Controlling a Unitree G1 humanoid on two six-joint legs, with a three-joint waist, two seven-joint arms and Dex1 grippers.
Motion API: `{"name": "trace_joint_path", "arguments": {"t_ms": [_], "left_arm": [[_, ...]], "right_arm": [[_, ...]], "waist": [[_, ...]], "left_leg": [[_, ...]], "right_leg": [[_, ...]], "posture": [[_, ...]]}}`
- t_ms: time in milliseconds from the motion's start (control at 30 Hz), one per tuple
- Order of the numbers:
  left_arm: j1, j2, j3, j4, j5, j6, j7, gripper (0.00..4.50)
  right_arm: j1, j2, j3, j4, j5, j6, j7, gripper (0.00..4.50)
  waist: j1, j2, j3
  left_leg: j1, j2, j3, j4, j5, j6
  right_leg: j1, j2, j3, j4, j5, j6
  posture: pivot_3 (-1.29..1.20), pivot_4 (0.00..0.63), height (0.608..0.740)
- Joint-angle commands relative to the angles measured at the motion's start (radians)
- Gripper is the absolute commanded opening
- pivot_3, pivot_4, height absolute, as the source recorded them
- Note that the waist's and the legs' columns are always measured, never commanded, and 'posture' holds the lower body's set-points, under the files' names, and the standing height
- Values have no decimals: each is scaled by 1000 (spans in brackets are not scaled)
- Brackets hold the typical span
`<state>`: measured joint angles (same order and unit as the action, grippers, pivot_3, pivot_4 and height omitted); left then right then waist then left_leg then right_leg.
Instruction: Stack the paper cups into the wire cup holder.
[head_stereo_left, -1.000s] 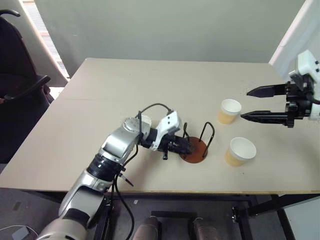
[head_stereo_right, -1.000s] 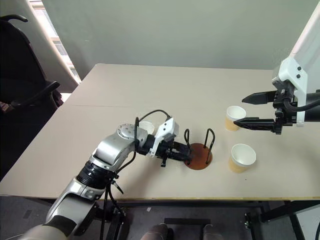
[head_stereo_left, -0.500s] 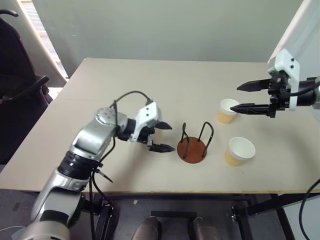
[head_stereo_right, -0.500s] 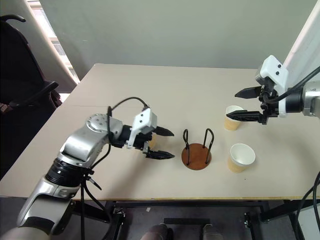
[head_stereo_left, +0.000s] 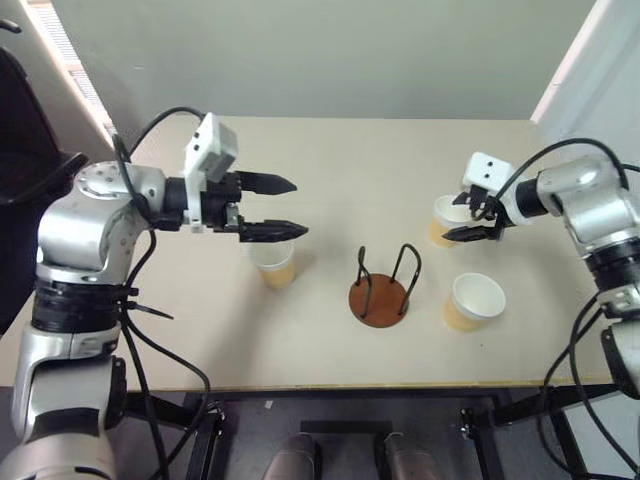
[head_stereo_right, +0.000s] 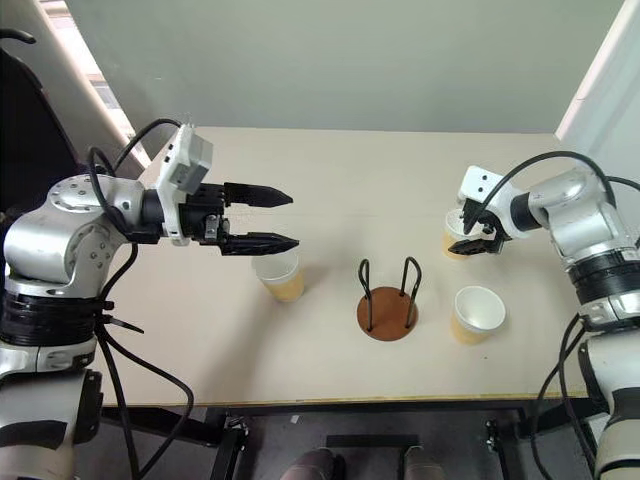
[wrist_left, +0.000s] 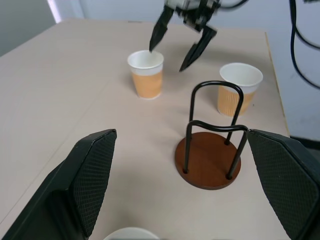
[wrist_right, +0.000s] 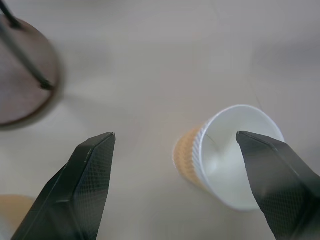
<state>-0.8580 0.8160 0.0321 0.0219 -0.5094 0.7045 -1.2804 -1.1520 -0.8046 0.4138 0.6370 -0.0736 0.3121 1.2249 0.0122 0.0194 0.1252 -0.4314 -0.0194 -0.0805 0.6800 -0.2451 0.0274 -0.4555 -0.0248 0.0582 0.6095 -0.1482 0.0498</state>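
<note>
The wire cup holder (head_stereo_left: 380, 292) stands empty mid-table, a brown disc with two black arches. One paper cup (head_stereo_left: 272, 262) stands upright to its left. My left gripper (head_stereo_left: 300, 208) hovers open just above that cup, its fingers level and pointing right. Two more paper cups stand right of the holder, a far one (head_stereo_left: 444, 222) and a near one (head_stereo_left: 470, 301). My right gripper (head_stereo_left: 455, 218) is open and lowered at the far cup, whose white mouth (wrist_right: 235, 155) lies between the fingers, nearer one of them. The left wrist view shows the holder (wrist_left: 212, 152) ahead.
The tan table (head_stereo_left: 330, 160) has a front edge close in front of the holder and cups. A dark chair (head_stereo_left: 25, 140) stands off the table's left side, and a white panel (head_stereo_left: 590, 70) rises at the right rear.
My left gripper opened, rose and drew back left from the holder; the cup beside it is now uncovered. My right gripper came forward and down onto the far right cup.
</note>
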Motion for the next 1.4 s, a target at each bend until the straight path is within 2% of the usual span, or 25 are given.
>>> {"name": "trace_joint_path", "arguments": {"t_ms": [33,167,267,567,600,800,867,1000,1133,1267,1400], "left_arm": [[6,8,25,-26,-23,-5,9,4468],[17,5,20,-39,-27,-8,16,4468],[20,8,18,-38,-26,-13,16,4500],[2,16,-13,7,1,-54,-15,4500],[1,17,-15,11,3,-58,-18,4500],[17,24,-26,41,20,-87,-34,4500],[18,24,-27,40,20,-89,-36,4500],[35,50,-25,34,15,-84,-65,4500],[78,81,-27,1,4,-80,-98,4500],[77,76,-35,2,5,-87,-106,4500],[65,67,-49,10,12,-97,-119,4500]], "right_arm": [[-68,25,8,117,-75,-91,-8,4028],[-102,62,21,230,-148,-167,-11,4028],[-117,82,18,272,-172,-196,0,3476],[-128,107,-8,286,-202,-212,28,216],[-127,105,-12,281,-201,-208,32,26],[-75,58,-54,160,-167,-157,101,26],[-58,40,-73,98,-151,-129,127,26],[-32,-51,-153,-237,-34,49,277,26],[-39,-117,-194,-568,77,246,368,26],[-77,-128,-201,-813,187,423,389,26],[-72,-122,-179,-957,258,513,373,26]], "waist": [[0,0,0],[0,0,0],[-1,0,0],[-2,0,0],[-2,0,0],[0,0,0],[0,0,0],[-3,0,0],[-6,1,0],[-7,1,0],[-7,1,0]], "left_leg": [[0,0,0,0,0,0],[0,1,0,0,-1,-2],[-1,1,0,0,-2,-3],[0,3,0,0,-4,-6],[0,3,0,-1,-4,-6],[-1,3,0,-1,-4,-7],[-1,3,0,0,1,-16],[-3,3,0,-1,2,-18],[-4,5,0,-3,3,-20],[-3,8,0,-3,3,-21],[-3,8,0,-1,2,-20]], "right_leg": [[0,0,0,0,0,-1],[0,1,-1,0,-1,-2],[0,1,-1,0,-2,-2],[-1,2,-1,1,-2,-5],[-1,2,-1,1,-2,-5],[-1,2,-1,1,-3,-7],[-1,2,-2,1,-4,-7],[-3,3,-1,0,-4,-8],[-5,4,-1,0,-6,-10],[-5,6,-2,1,-11,-18],[-5,7,-2,2,-12,-20]], "posture": [[0,150,740],[0,150,740],[0,150,740],[0,150,740],[0,150,740],[0,150,740],[0,150,740],[0,150,740],[0,150,740],[0,150,740],[0,150,740]]}}
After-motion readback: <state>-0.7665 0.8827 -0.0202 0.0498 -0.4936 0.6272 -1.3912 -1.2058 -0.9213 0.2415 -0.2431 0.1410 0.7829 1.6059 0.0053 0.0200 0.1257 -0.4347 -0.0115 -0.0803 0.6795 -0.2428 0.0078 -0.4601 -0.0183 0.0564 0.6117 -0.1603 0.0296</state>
